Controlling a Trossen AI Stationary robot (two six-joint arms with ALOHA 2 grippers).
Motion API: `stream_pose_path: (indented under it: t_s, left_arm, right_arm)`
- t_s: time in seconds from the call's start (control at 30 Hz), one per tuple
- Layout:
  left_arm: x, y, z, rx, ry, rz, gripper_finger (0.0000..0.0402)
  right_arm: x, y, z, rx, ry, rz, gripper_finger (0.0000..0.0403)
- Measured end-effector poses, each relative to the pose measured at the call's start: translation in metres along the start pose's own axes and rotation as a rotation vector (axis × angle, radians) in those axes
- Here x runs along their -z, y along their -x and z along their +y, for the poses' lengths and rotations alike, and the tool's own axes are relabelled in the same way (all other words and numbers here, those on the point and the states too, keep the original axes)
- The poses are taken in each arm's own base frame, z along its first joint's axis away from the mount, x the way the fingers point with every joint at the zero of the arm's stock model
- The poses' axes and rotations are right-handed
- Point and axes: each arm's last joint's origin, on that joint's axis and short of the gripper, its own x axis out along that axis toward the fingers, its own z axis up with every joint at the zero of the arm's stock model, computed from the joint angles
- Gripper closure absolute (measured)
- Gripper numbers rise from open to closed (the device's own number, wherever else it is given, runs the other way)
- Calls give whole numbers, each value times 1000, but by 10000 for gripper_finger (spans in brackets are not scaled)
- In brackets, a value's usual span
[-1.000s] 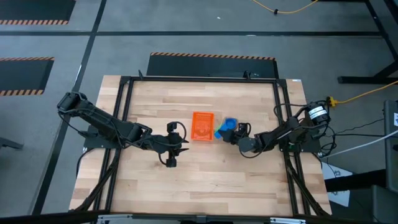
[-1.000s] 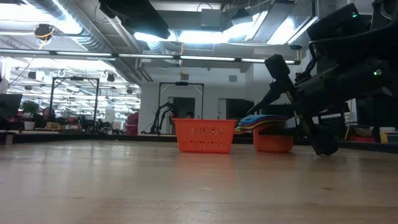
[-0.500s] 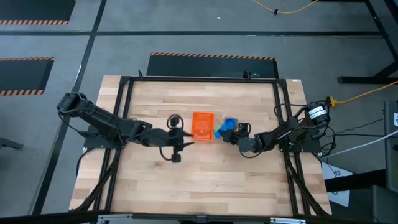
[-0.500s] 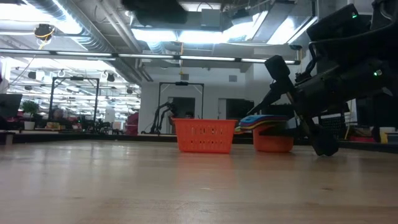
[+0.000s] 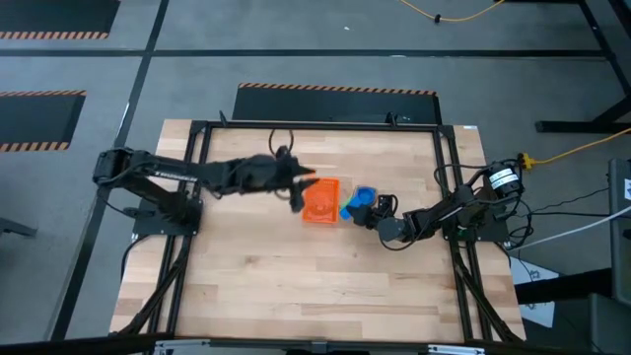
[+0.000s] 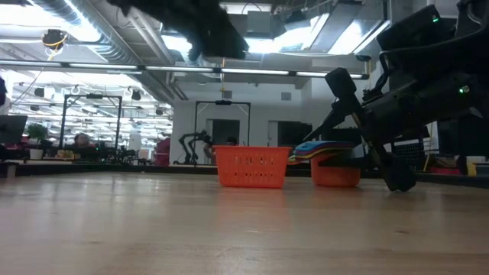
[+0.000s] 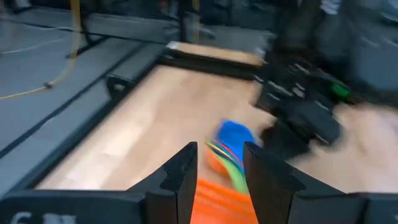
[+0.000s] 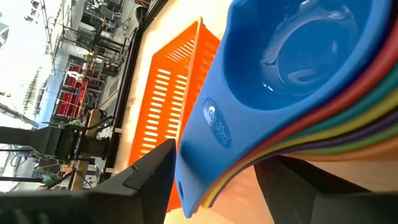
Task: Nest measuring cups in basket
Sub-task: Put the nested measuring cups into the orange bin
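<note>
one nested stack of measuring cups [image 8: 292, 81] sits on the table between my spread right gripper [image 8: 211, 168] fingers, handles toward me, basket [image 8: 168, 112] just beyond. i should pinch the handles squarely, lift clear of its rim. my left gripper [image 7: 217, 168], fingers parted, empty, hovers above the basket.

A pale wooden table [image 5: 315, 266] in a black metal frame [image 5: 197, 138] stands on a grey floor [image 5: 296, 39] marked with orange-and-black hazard stripes [image 5: 335, 89]; a yellow cable [image 5: 572, 150] trails at one side. Beyond the tabletop, a workshop hall stretches under bright ceiling lights [image 6: 252, 44] and exposed ducts [image 6: 92, 30], with a dark doorway [image 6: 223, 130] behind
</note>
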Motion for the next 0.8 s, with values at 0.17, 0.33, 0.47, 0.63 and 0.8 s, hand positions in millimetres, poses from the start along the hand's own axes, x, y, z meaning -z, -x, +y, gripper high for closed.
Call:
stream_pose_path:
  t_s: [0.17,0.33,0.47,0.63,0.8]
  left_arm:
    - [7,-31,33,-25,58,62,280]
    - [13,-71,52,4,83,128,280]
    - [15,-105,58,61,98,163,280]
    - [23,-146,57,140,109,229,280]
    - [31,-179,54,159,90,307,280]
  right_arm:
    - [0,0,0,1,1,0,187]
    - [0,0,0,2,2,0,187]
    - [0,0,0,3,3,0,187]
    - [0,0,0,4,4,0,187]
    - [0,0,0,4,4,0,187]
